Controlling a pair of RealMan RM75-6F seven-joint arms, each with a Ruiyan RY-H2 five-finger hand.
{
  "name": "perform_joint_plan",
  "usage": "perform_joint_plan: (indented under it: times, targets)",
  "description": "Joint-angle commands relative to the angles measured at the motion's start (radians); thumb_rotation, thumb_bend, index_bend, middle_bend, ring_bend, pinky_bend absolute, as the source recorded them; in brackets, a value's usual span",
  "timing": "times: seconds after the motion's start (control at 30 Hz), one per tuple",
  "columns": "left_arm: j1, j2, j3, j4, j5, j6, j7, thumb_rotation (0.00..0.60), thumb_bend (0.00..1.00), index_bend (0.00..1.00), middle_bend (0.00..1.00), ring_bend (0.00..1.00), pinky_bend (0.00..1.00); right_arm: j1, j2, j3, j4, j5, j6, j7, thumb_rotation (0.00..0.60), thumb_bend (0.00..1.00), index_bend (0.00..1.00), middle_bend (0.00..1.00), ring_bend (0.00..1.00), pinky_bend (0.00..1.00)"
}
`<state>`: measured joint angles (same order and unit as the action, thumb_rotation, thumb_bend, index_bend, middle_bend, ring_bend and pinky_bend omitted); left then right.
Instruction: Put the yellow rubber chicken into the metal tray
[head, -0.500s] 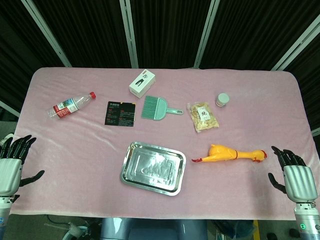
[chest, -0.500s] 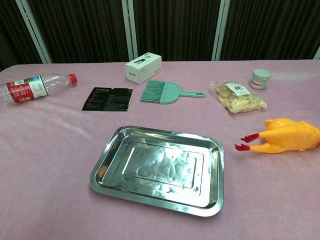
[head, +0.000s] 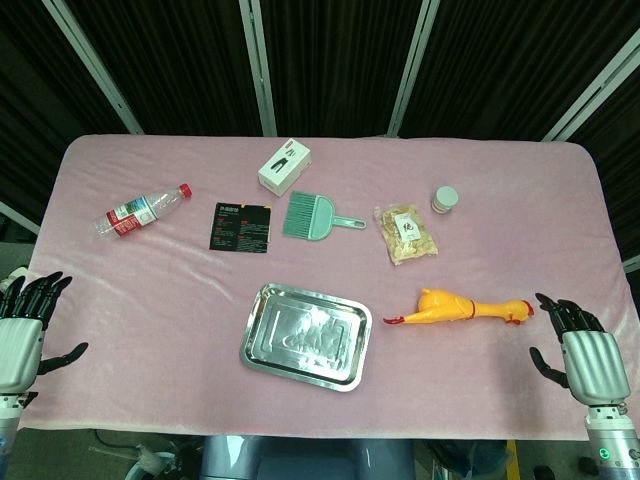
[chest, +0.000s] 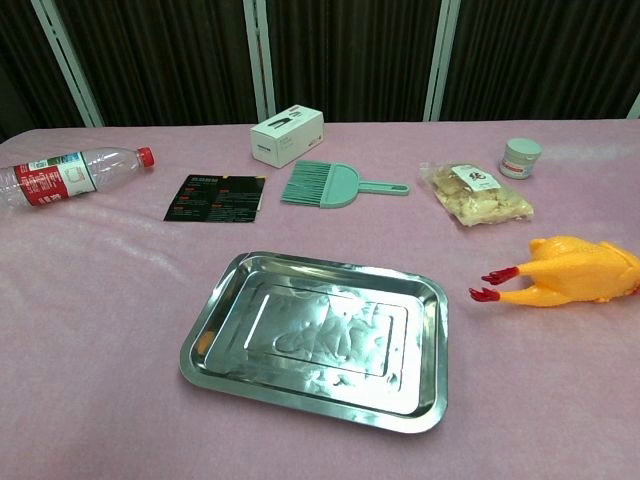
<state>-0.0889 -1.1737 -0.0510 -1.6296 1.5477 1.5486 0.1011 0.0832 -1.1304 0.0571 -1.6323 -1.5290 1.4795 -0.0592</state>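
The yellow rubber chicken (head: 460, 309) lies on its side on the pink cloth, red feet toward the metal tray (head: 263, 351), head toward the right edge; the chest view shows the chicken (chest: 575, 272) at its right border. The empty metal tray (chest: 215, 310) sits at the front centre. My right hand (head: 585, 352) hovers at the table's front right corner, just right of the chicken's head, fingers spread, holding nothing. My left hand (head: 22, 335) hangs at the front left edge, fingers apart and empty. Neither hand shows in the chest view.
Across the back lie a water bottle (head: 140, 210), a black card (head: 241, 227), a white box (head: 284, 165), a teal brush (head: 317, 217), a snack bag (head: 405, 233) and a small jar (head: 445, 199).
My right hand has shifted slightly to the left, closer to the chicken's head. Everything else is as before.
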Motion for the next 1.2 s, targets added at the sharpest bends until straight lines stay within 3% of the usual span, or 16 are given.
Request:
perform_joint_plan:
  times: [0.03,0.37,0.7,0.9,1.2]
  targets:
    - [-0.002,0.009,-0.003,-0.006,0.004,0.003,-0.001,0.600,0.00,0.11,0.09,0.09,0.04,0.013,0.010,0.001,-0.004,-0.015,-0.010,0.022,0.600,0.33,0.13,0.28,0.19,0.27]
    - [-0.011,0.048,-0.018,-0.050,-0.004,-0.002,0.000,0.600,0.00,0.11,0.09,0.09,0.04,0.084,0.014,0.011,0.006,-0.035,-0.100,0.091,0.600,0.33,0.13,0.27,0.19,0.27]
    - [-0.028,0.075,-0.022,-0.084,0.005,-0.020,0.017,0.600,0.00,0.11,0.09,0.09,0.04,0.225,0.003,0.030,0.020,-0.006,-0.319,0.115,0.600,0.33,0.11,0.26,0.19,0.27]
    - [-0.030,0.089,-0.035,-0.086,-0.010,-0.016,0.016,0.600,0.00,0.10,0.08,0.09,0.04,0.308,-0.039,0.036,0.087,0.052,-0.469,0.137,0.600,0.33,0.11,0.25,0.18,0.27]
    - [-0.038,0.097,-0.043,-0.078,-0.032,-0.029,0.016,0.600,0.00,0.08,0.08,0.09,0.04,0.372,-0.113,0.026,0.206,0.102,-0.583,0.143,0.600,0.33,0.11,0.25,0.18,0.27]
